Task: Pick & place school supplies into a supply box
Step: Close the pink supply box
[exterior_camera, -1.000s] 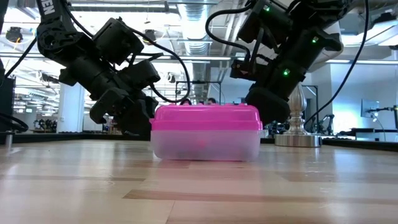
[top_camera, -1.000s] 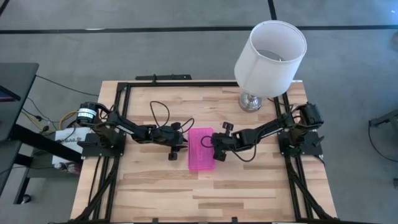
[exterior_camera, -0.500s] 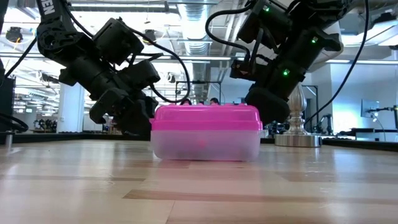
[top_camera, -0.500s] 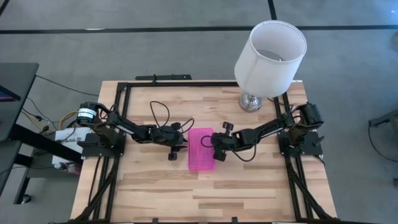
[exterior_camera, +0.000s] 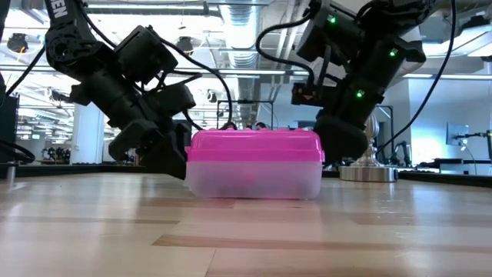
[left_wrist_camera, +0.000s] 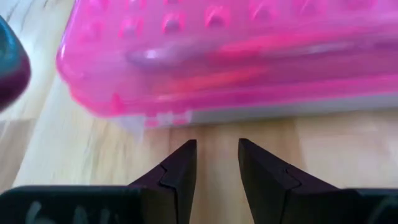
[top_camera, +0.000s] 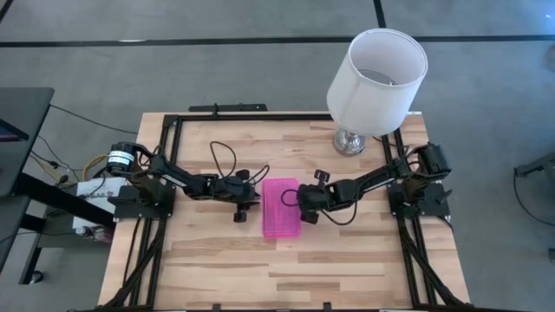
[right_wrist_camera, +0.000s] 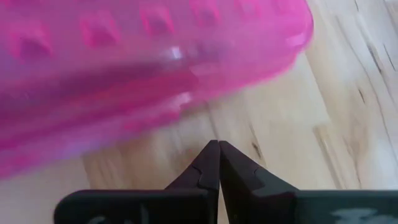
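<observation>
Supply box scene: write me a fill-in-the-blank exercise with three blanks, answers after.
1. The supply box lies with its pink lid ____.
2. The left gripper points at the box with its fingers ____.
3. The right gripper has its fingers ____ and holds nothing.
Answers: closed; open; shut

Black jointed arms [top_camera: 186, 182], looping black cables, green indicator lights.
</observation>
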Controlling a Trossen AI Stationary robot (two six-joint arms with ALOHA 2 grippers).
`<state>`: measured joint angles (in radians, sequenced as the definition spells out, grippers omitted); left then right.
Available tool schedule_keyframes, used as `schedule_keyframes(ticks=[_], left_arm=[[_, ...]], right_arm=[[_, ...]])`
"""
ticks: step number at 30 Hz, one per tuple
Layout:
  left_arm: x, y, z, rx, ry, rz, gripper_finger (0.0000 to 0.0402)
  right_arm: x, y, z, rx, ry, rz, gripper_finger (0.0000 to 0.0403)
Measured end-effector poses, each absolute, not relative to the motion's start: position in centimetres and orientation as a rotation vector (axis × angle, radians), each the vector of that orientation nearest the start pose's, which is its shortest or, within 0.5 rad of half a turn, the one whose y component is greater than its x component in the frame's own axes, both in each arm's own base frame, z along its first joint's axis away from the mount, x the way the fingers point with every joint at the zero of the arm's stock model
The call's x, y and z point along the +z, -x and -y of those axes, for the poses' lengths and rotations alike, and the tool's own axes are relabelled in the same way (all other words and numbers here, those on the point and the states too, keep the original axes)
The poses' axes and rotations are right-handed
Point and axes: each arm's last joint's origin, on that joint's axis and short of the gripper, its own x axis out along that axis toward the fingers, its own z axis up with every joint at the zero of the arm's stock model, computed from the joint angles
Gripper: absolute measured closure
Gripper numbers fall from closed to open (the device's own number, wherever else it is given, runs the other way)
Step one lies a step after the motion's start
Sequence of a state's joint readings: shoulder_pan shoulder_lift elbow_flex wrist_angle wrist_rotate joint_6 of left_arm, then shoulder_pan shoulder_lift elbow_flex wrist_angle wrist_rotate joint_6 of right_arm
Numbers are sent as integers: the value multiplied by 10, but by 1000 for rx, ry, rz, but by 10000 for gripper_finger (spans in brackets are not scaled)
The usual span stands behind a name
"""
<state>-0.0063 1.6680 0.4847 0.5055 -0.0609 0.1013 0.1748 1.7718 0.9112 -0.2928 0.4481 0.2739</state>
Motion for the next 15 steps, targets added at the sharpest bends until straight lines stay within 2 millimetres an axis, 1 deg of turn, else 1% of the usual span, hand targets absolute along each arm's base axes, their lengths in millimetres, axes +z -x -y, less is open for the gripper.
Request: schedule_keyframes(ticks=[5, 7, 10, 15], left_arm=[[99, -267, -2, 67, -139, -712, 288], [102, -266, -2, 76, -143, -714, 288], [113, -262, -3, 114, -157, -717, 288], [142, -243, 0, 208, -157, -724, 288]], right_arm=[[127, -305, -43, -460, 128, -1106, 400], [127, -303, -43, -489, 155, -1114, 400], [132, -301, -48, -508, 189, -1089, 400], [155, -294, -61, -597, 292, -949, 400]])
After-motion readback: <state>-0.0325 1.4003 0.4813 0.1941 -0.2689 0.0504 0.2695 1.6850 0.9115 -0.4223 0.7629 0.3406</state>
